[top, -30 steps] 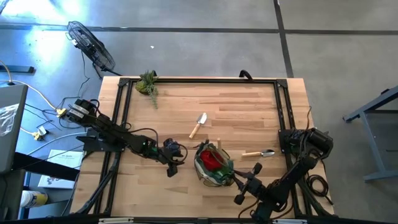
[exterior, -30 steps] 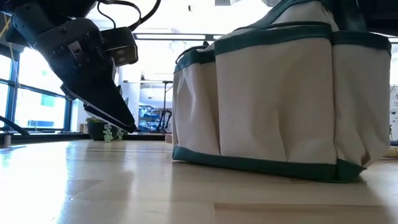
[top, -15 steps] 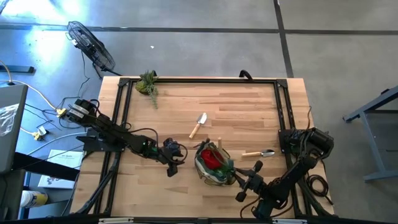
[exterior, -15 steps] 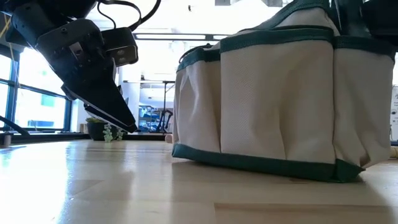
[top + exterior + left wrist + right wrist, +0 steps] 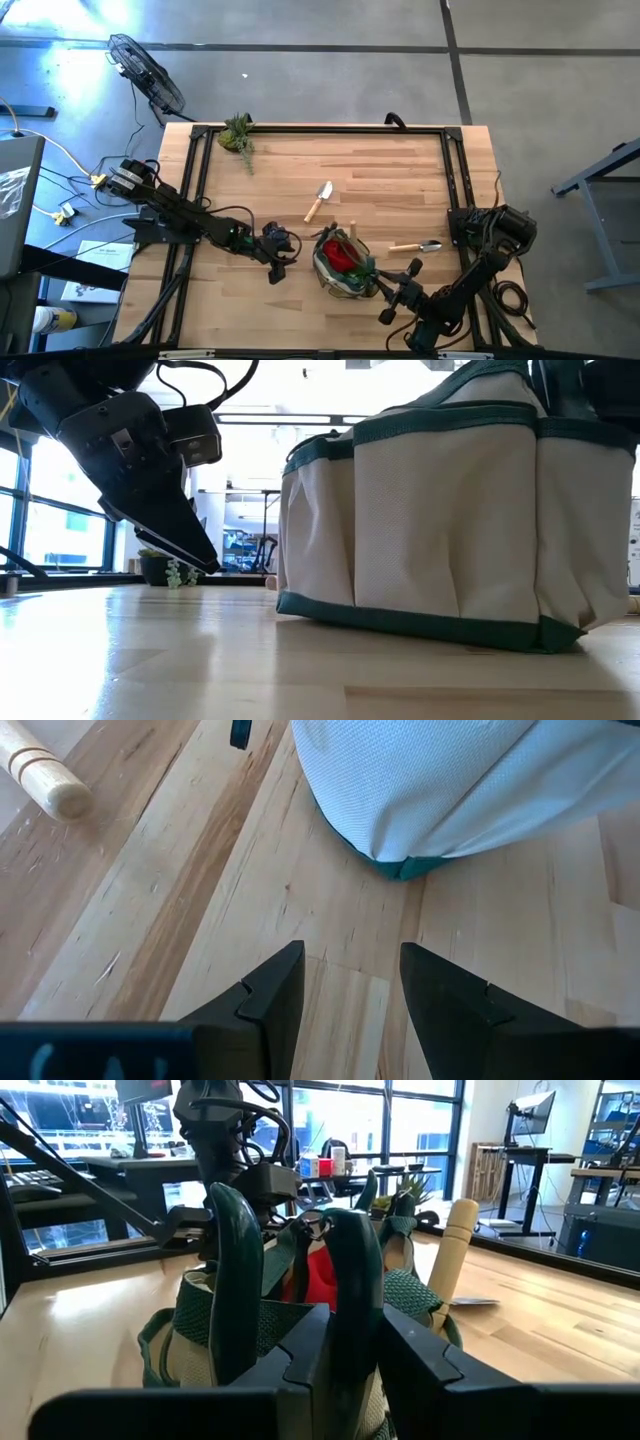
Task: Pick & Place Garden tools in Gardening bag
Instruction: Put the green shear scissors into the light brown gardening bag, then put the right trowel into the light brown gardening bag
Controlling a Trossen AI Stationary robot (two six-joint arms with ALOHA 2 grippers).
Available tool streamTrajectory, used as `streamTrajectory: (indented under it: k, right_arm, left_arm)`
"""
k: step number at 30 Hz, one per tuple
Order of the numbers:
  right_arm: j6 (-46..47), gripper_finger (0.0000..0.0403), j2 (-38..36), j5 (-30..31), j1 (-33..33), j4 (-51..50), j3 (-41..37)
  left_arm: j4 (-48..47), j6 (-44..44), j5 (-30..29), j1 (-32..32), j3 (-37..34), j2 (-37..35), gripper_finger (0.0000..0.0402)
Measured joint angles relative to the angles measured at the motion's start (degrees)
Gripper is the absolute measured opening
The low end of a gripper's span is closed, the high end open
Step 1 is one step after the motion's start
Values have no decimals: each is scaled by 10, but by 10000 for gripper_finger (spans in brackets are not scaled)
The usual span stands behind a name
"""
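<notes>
Low view, gardening bag (image 5: 450,530), unlabelled

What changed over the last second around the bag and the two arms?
The gardening bag shifted slightly in the low view as the right pincer, shut on its rim, nudged it. The left pincer stayed open beside it; both trowels stayed put.
</notes>
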Motion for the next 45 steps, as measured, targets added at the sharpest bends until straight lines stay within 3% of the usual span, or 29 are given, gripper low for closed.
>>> streamTrajectory:
  k: [9, 15, 20, 32, 45]
  right_arm:
    - [0, 68, 0, -12, 0, 4, 0]
    - [0, 97, 2, -45, 0, 3, -2]
    - [-4, 118, 3, -37, 0, -1, -2]
    - [-65, 99, -28, -40, 44, -10, -2]
    - [-53, 97, -35, -219, 68, 15, -1]
  left_arm:
    - [0, 0, 0, 0, 0, 0, 161]
    - [0, 0, -3, 0, 0, 0, 161]
    - [1, 0, -9, 0, 0, 0, 161]
    - [-2, 0, -9, 0, 0, 0, 161]
    - [-2, 0, -9, 0, 0, 0, 161]
